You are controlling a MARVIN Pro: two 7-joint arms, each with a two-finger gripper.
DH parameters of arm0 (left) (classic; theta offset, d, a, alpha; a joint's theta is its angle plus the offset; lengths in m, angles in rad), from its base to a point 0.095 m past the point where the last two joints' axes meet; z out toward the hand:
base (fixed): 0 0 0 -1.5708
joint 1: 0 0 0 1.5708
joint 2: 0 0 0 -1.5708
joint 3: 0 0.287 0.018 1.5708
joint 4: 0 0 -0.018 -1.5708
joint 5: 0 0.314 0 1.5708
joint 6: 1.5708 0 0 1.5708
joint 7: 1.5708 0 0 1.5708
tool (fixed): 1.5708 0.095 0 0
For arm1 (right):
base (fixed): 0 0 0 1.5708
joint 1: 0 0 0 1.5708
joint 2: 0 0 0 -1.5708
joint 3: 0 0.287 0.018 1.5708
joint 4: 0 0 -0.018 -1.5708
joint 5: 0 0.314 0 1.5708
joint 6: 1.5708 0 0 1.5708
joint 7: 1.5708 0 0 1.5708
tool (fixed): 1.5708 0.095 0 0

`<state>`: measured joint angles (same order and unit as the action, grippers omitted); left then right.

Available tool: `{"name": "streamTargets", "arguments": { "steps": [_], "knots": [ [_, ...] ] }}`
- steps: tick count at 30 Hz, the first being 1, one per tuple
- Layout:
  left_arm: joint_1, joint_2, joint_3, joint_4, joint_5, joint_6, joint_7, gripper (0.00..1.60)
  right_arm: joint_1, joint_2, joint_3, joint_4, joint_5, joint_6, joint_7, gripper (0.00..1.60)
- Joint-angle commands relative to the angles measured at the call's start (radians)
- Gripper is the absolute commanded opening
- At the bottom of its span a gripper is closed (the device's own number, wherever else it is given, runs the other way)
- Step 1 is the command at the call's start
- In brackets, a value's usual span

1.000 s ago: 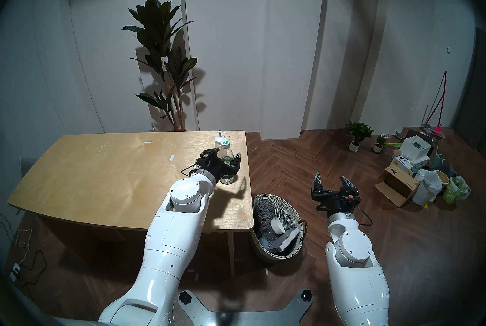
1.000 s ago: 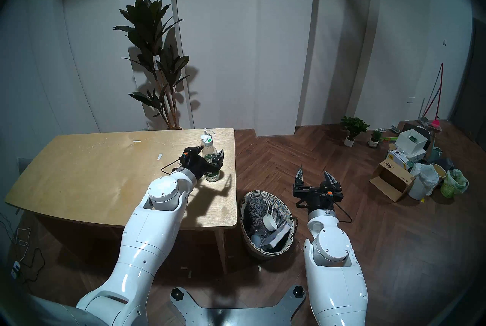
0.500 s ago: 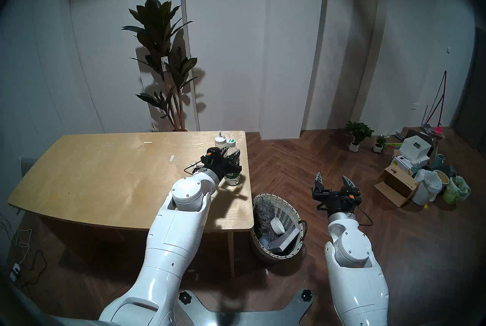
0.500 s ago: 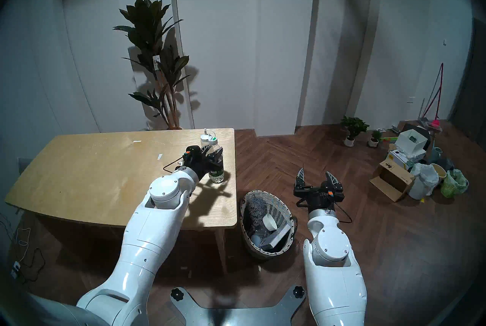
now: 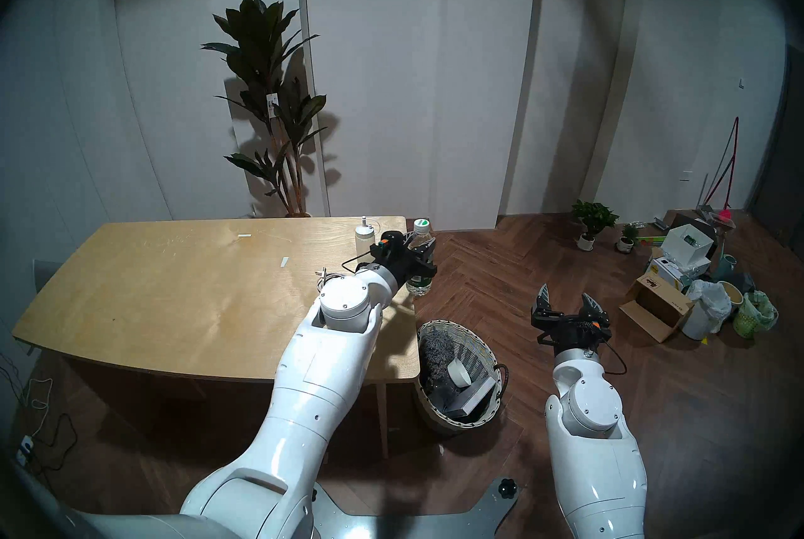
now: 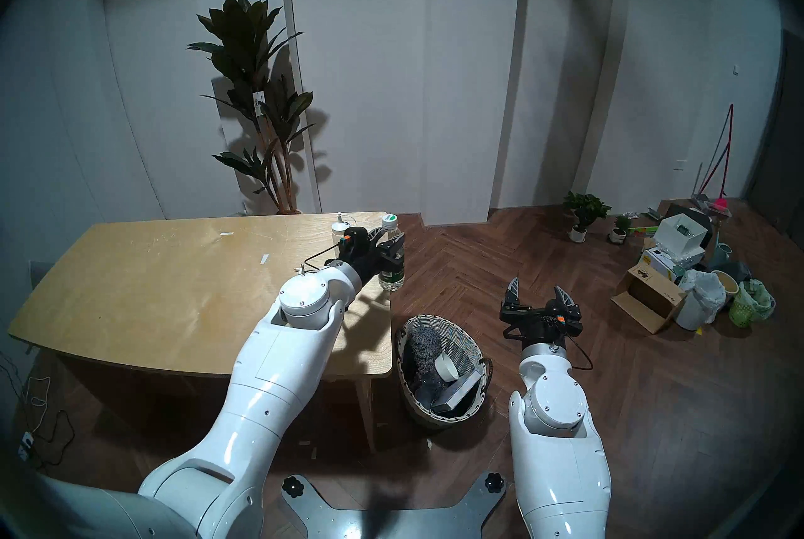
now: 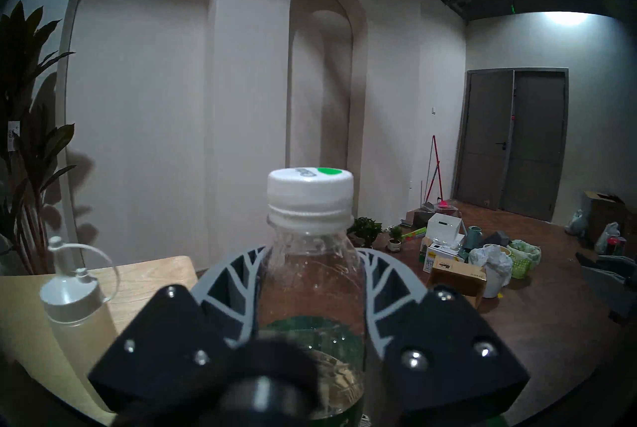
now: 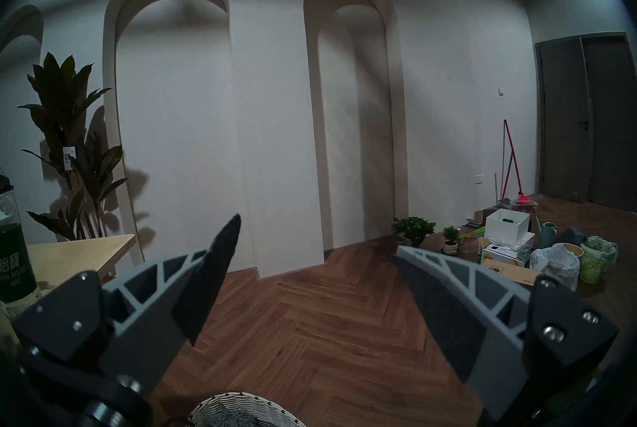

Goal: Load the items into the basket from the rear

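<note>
Two grippers show, two bottles, one cable, one wicker basket. The left gripper (image 5: 421,247) is clamped on the clear water bottle (image 5: 420,259), holding it upright at the table's (image 5: 174,285) right edge, its base off the wood. One squeeze bottle (image 5: 364,237) stands on the table just to the left of that hand, apart from it. One coiled white cable (image 5: 327,276) lies on the table behind the hand, beside its wrist. The right gripper (image 5: 565,301) is spread wide and holds nothing, over bare floor. The basket (image 5: 457,377) stands on the floor between the two hands, nearer the robot than both.

The left wrist view shows the cap (image 7: 310,188), white with a green dot, and the fingers (image 7: 234,288) pressed to both sides of the bottle. The right wrist view shows the basket's rim (image 8: 241,410) just under the open hand. The head views show the basket's contents: a grey fluffy thing, a white bowl, a box.
</note>
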<state>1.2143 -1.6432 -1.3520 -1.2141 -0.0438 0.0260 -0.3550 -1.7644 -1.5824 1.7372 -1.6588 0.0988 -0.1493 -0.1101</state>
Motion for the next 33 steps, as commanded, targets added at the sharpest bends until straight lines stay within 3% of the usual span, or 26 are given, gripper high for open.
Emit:
{"name": "streamTargets", "arguments": {
  "steps": [1,15,33],
  "knots": [
    [-0.117,-0.087,0.017,0.049,0.005,-0.032,0.013,0.00,0.036,0.019,0.037,0.008,0.014,0.002,-0.009,1.60],
    [-0.210,-0.158,-0.024,0.211,-0.011,-0.038,0.042,0.00,0.078,0.066,0.133,0.083,0.044,0.019,-0.050,1.60],
    [-0.339,-0.229,-0.049,0.412,-0.027,-0.042,0.101,0.00,0.094,0.100,0.198,0.132,0.073,0.028,-0.078,1.60]
  ]
}}
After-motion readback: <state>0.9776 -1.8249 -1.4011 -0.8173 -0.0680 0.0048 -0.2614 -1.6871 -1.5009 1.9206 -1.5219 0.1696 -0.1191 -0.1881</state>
